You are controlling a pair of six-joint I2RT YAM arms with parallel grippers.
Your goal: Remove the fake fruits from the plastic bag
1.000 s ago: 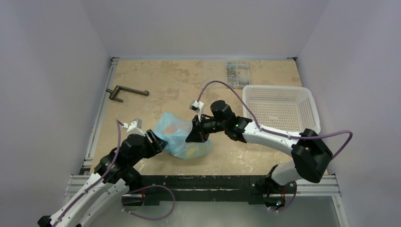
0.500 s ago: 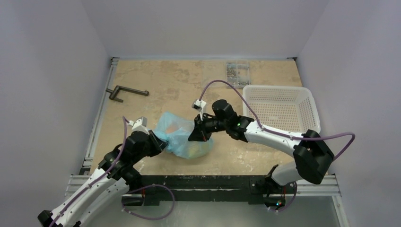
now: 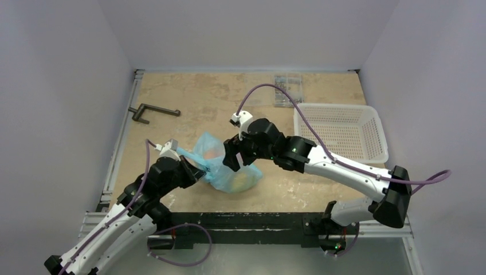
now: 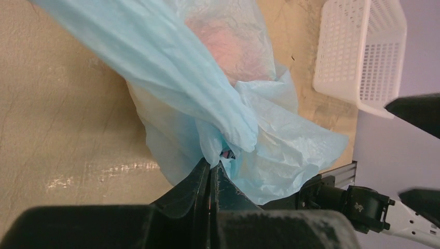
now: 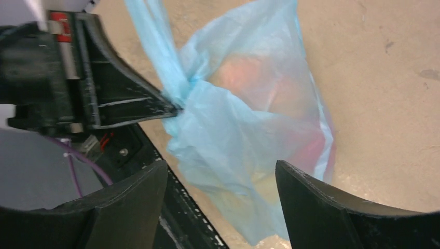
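The fake fruits (image 5: 241, 78) show only as blurred orange and red patches through the plastic bag (image 5: 223, 137).

Thin crinkly translucent plastic bag (image 4: 207, 98) beside a perforated white plastic basket (image 4: 363, 52)

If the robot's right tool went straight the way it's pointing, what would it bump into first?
Most likely the plastic bag: the open right tool points straight at its blue side, with fake fruits showing dimly behind the film. Depth is hard to judge.
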